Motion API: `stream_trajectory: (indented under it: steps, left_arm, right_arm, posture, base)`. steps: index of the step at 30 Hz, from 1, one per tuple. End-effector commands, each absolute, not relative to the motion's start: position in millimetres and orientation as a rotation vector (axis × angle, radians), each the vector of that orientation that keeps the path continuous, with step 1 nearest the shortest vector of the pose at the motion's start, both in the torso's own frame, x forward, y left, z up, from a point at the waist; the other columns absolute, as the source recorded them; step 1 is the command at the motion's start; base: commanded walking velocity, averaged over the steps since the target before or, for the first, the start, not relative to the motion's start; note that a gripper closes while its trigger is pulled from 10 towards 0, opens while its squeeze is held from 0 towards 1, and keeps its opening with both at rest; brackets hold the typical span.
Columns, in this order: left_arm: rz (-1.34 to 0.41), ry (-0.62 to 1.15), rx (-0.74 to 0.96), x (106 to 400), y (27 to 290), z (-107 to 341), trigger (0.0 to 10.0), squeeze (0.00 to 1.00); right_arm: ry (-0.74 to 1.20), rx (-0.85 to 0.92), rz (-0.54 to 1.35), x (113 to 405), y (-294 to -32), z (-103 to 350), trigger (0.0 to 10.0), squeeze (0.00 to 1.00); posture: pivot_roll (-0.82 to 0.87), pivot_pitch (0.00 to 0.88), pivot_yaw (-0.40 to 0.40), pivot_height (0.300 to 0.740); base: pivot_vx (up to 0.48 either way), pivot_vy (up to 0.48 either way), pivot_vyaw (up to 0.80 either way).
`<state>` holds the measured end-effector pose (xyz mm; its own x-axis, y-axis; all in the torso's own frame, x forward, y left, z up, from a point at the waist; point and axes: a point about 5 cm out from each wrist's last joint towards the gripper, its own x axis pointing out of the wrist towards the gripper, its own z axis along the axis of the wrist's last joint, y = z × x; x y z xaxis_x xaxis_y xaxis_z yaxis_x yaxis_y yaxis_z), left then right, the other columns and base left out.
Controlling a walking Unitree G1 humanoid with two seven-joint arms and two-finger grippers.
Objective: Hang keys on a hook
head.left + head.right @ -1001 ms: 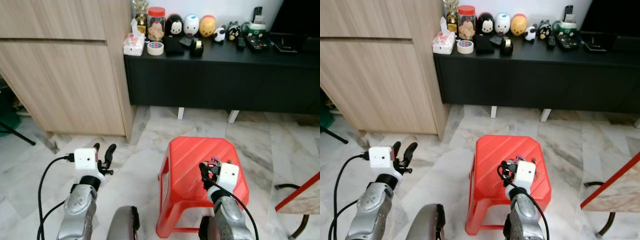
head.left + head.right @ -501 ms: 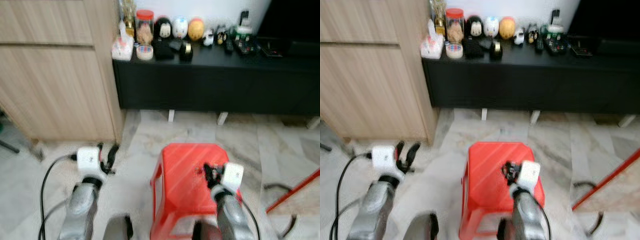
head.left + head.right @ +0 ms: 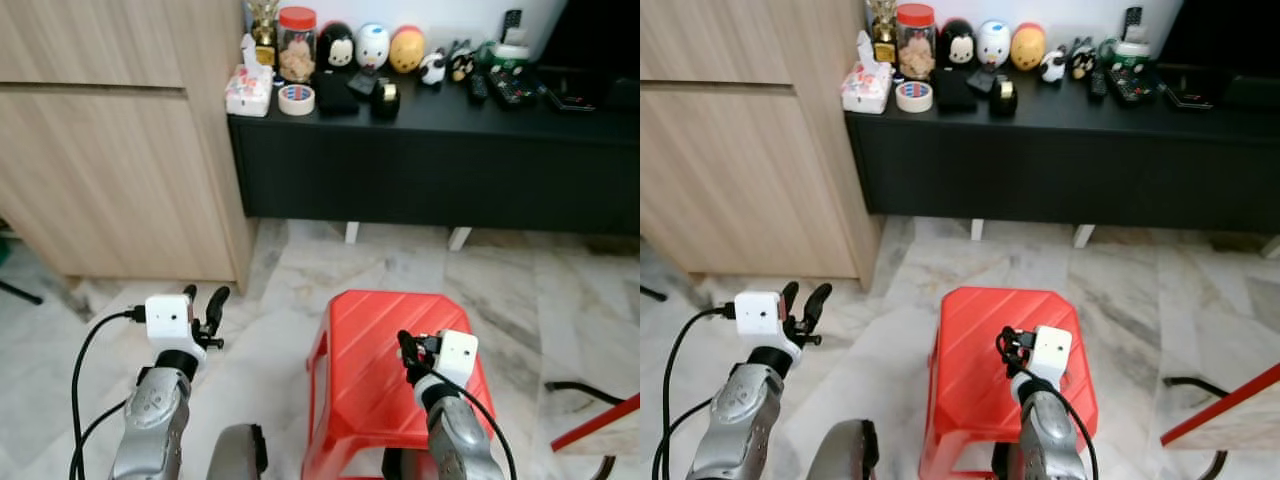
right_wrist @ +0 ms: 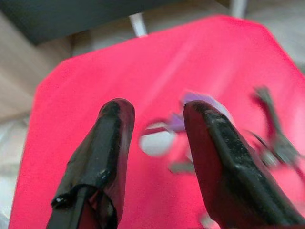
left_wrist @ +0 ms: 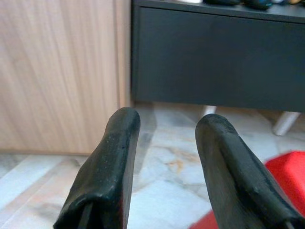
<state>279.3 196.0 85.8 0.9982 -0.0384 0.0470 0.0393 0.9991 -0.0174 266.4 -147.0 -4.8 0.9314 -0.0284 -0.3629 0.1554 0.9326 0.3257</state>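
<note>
You are looking at a blurred bunch of keys (image 4: 190, 138) in the right wrist view, where the right gripper (image 4: 157, 143) is covering part of the purple tag, so you cannot tell whether its fingers are touching the ring. From the head, the gripper's white camera block is hiding those keys on the red stool (image 3: 360, 350) (its lower edge is running off the picture). The items on the black cabinet (image 3: 430, 150) are showing clearly enough to identify. A red-edged panel (image 3: 1230, 405) is getting cut off at the right border.
</note>
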Motion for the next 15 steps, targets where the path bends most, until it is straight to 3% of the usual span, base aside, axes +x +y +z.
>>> stream_trajectory:
  steps: [1, 4, 5, 6, 10, 14, 15]
  left_arm:
    - [-0.049, -0.036, -0.009, 277.5, 194.6, 83.3, 10.0, 0.0]
    - [-0.049, -0.036, -0.008, 277.4, 195.0, 83.4, 10.0, 0.0]
    - [-0.049, -0.036, -0.007, 277.3, 195.1, 83.4, 10.0, 0.0]
    - [-0.049, -0.036, -0.007, 277.2, 195.3, 83.5, 10.0, 0.0]
    - [-0.05, -0.034, -0.005, 276.9, 195.2, 83.3, 10.0, 0.0]
    - [-0.051, -0.034, -0.005, 276.9, 194.6, 83.1, 10.0, 0.0]
    - [-0.051, -0.033, -0.004, 276.8, 194.6, 83.0, 10.0, 0.0]
  right_arm:
    - [0.404, 0.414, -0.152, 259.4, -152.1, -13.3, 10.0, 0.0]
    - [0.397, 0.465, -0.186, 259.3, -155.8, -13.9, 10.0, 0.0]
    - [0.385, 0.498, -0.206, 259.6, -157.9, -13.1, 10.0, 0.87]
    - [0.355, 0.55, -0.242, 260.2, -161.4, -10.9, 10.0, 1.0]
    - [0.306, 0.657, -0.317, 259.9, -169.2, -8.8, 10.0, 1.0]
    - [0.338, 0.641, -0.333, 258.0, -171.9, -14.1, 10.0, 1.0]
    - [0.352, 0.638, -0.329, 257.6, -171.6, -15.9, 10.0, 0.67]
  posture:
    - [0.11, 0.071, -0.061, 0.587]
    - [0.11, 0.072, -0.06, 0.587]
    - [0.11, 0.073, -0.059, 0.587]
    - [0.11, 0.073, -0.058, 0.587]
    - [0.11, 0.074, -0.056, 0.587]
    - [0.11, 0.074, -0.055, 0.587]
    - [0.11, 0.074, -0.055, 0.587]
  base:
    - [0.0, 0.0, 0.0]
    - [0.0, 0.0, 0.0]
    - [0.0, 0.0, 0.0]
    - [0.0, 0.0, 0.0]
    - [0.0, 0.0, 0.0]
    - [0.0, 0.0, 0.0]
    - [0.0, 0.0, 0.0]
